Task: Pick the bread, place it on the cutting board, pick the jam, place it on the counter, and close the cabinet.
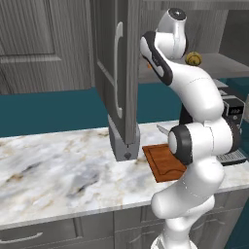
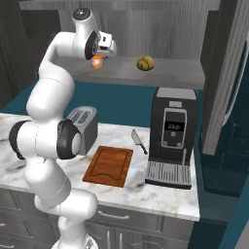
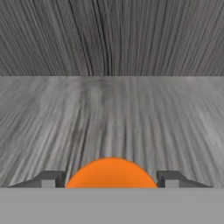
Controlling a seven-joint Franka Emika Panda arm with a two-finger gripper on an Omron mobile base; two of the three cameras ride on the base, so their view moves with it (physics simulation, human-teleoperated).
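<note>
The jam (image 2: 97,62), a small orange jar, stands on the grey shelf (image 2: 170,74) inside the open cabinet (image 1: 119,73). My gripper (image 2: 98,59) is shut on it; in the hand view the jam (image 3: 111,174) sits tight between both fingertips (image 3: 49,179). The bread (image 2: 144,62), a round golden-brown bun, lies on the same shelf to the right of the jar, and it also peeks out past the arm as the bread (image 1: 193,58). Below, the reddish-brown cutting board (image 2: 109,165) lies bare on the marbled counter (image 1: 58,165).
A black coffee machine (image 2: 172,136) stands right of the board, a silver toaster (image 2: 82,127) to its left, and a knife (image 2: 139,141) lies behind it. The open left cabinet door (image 1: 116,97) juts out over the counter; the right door (image 2: 228,73) is open too.
</note>
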